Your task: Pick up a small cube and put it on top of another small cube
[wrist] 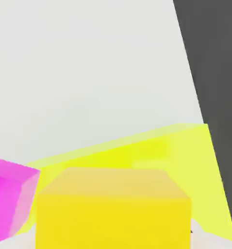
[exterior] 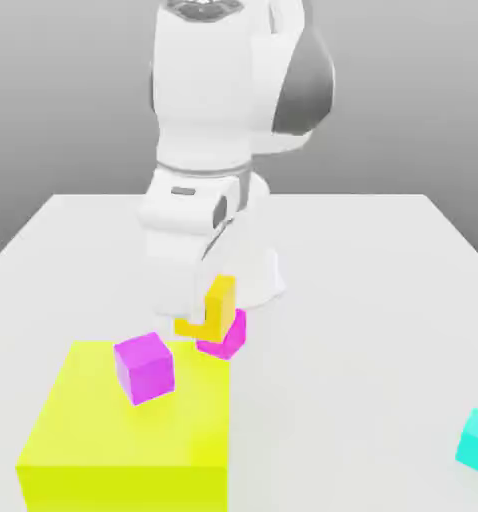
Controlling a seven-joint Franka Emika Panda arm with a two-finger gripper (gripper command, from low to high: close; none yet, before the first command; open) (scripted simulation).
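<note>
Gripping orange-yellow cube (exterior: 216, 308), claw (exterior: 211, 300) shut, touching pink cube (exterior: 226, 337) by big block's (exterior: 123, 430) edge.

**Arm folded low, gripper closed on cube**

The white arm (exterior: 228, 90) bends down over the table (exterior: 383, 260), its wrist just behind the big yellow block (exterior: 133, 430). The gripper (exterior: 215, 300) points downward, clamped on the small cube (exterior: 213, 310).
</note>
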